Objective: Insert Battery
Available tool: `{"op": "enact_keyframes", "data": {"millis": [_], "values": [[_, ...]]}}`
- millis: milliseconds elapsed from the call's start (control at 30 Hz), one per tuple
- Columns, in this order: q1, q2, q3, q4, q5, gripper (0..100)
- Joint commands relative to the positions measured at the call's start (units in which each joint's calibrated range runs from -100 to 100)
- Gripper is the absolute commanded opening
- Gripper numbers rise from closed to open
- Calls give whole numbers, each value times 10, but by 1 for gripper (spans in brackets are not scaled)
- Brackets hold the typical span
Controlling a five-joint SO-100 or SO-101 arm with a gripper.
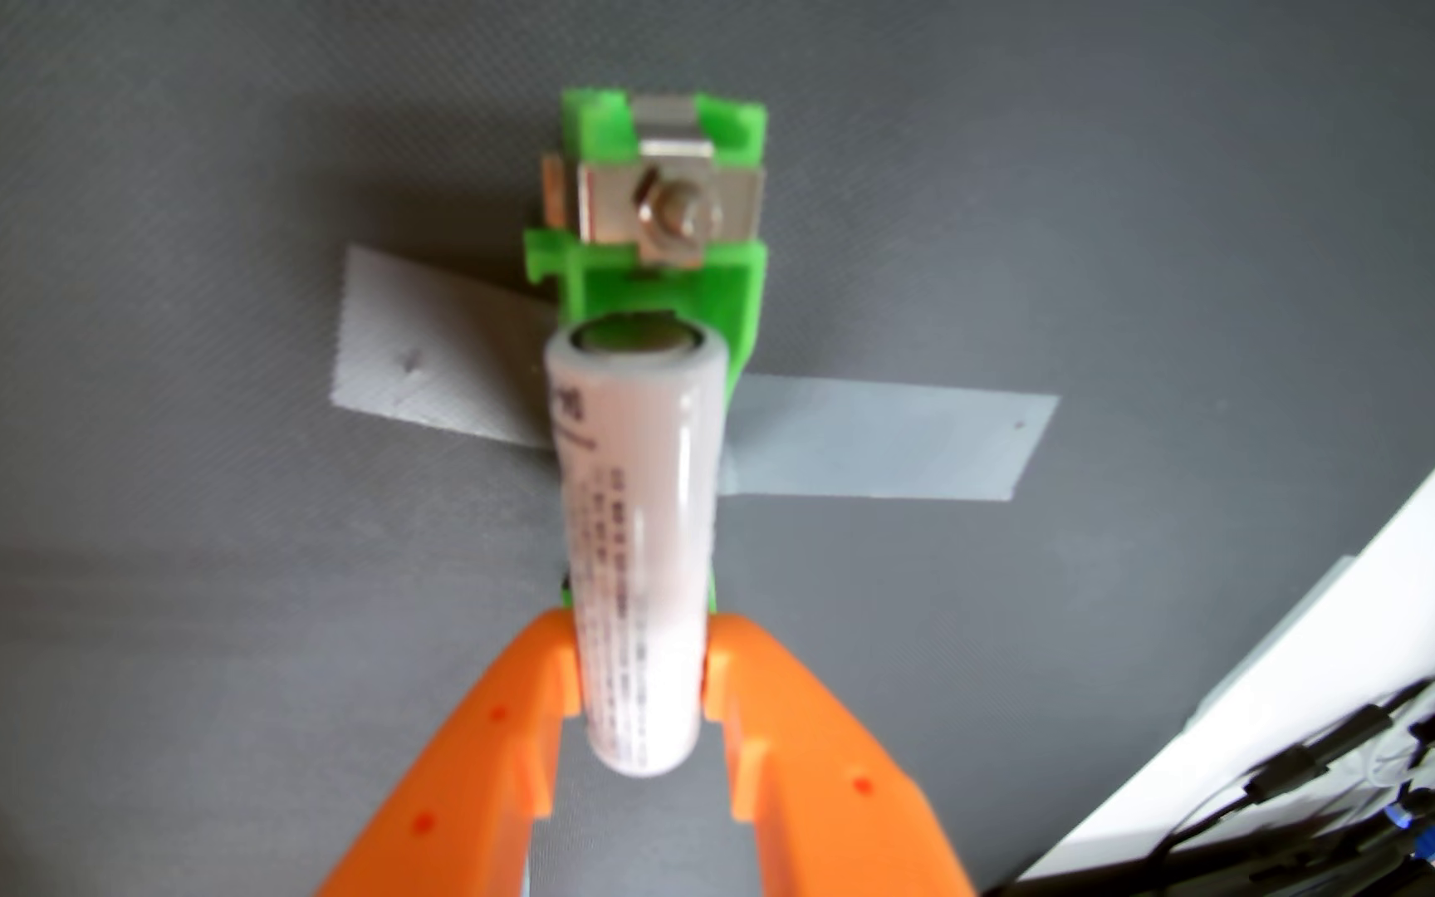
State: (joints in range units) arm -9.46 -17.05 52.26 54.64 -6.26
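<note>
We count one white cylindrical battery (641, 552), pinched between the two orange fingers (516, 733) of one gripper (641, 668). Beyond the fingertips we see one green battery holder (662, 293), carrying one metal contact plate (671, 216), and two grey tape strips (878, 448).

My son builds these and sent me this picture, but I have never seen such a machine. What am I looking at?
This is one picture, taken by a camera riding on a small robot arm's wrist, looking down past its grasping part. The two orange prongs at the bottom are the claw, shut on a white cylindrical battery, whose outer end tilts up towards the camera. Beyond it sits a green plastic battery holder with a metal contact plate and bolt at its far end. Strips of grey tape stick out from either side of the holder on the dark grey mat. The battery hides most of the holder, so I cannot tell whether it is seated. Cables lie at the lower right.
</note>
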Motion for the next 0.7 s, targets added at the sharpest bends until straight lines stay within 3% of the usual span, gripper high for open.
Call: {"op": "enact_keyframes", "data": {"millis": [0, 667], "values": [[4, -2, -6, -4, -1, 1], [4, -1, -3, -4, -1, 5]]}}
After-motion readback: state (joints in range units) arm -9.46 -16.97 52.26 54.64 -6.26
